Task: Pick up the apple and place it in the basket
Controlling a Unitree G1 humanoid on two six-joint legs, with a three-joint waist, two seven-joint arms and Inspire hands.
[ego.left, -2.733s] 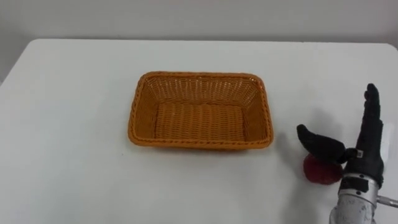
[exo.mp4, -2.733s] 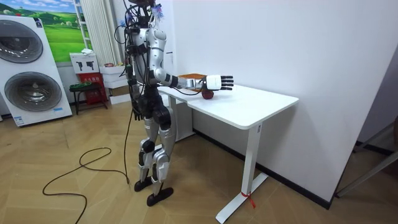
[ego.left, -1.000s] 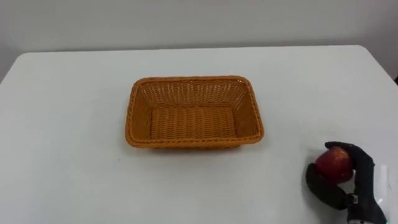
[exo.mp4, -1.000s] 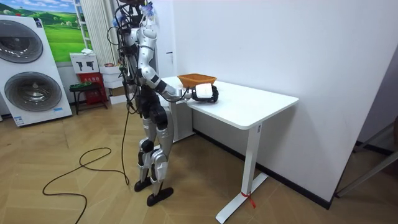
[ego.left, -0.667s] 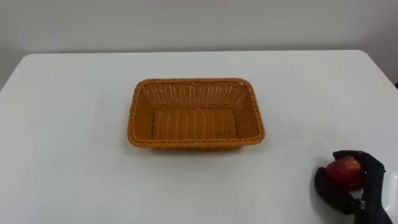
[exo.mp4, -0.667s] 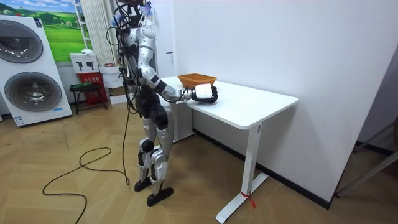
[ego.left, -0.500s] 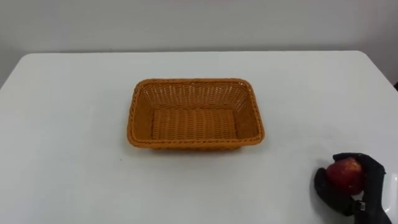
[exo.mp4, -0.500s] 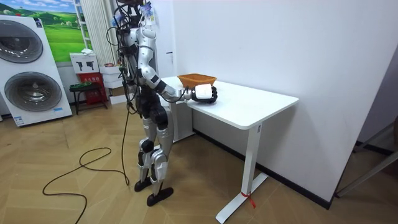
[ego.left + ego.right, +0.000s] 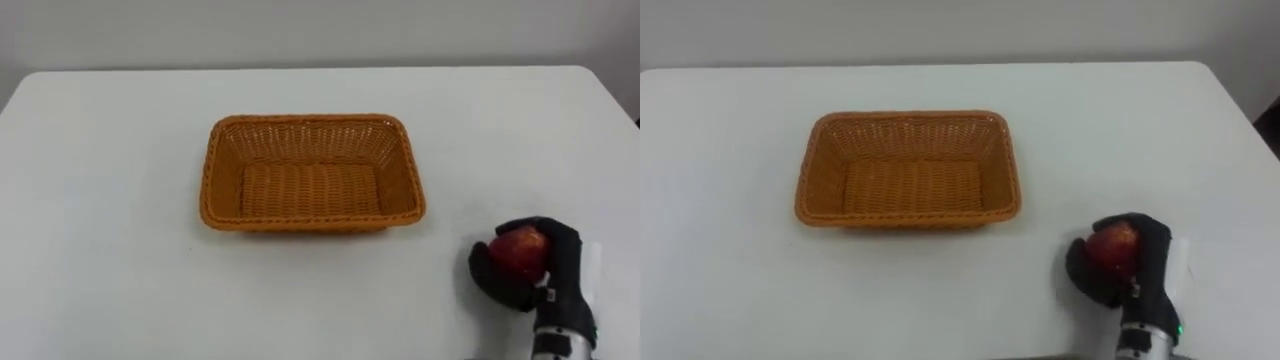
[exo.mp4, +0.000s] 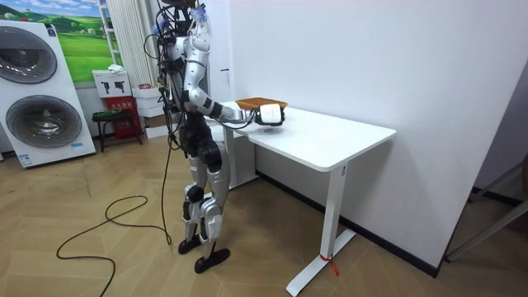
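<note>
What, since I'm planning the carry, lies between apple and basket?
Only bare table, seen in both eye views, between the basket and the apple held in the right hand.

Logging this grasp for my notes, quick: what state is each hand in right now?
Right hand: closed, fingers curled round the round red apple.
Left hand: cannot be told.

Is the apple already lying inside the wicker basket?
No, the right hand is curled round the apple, apart from the basket.
</note>
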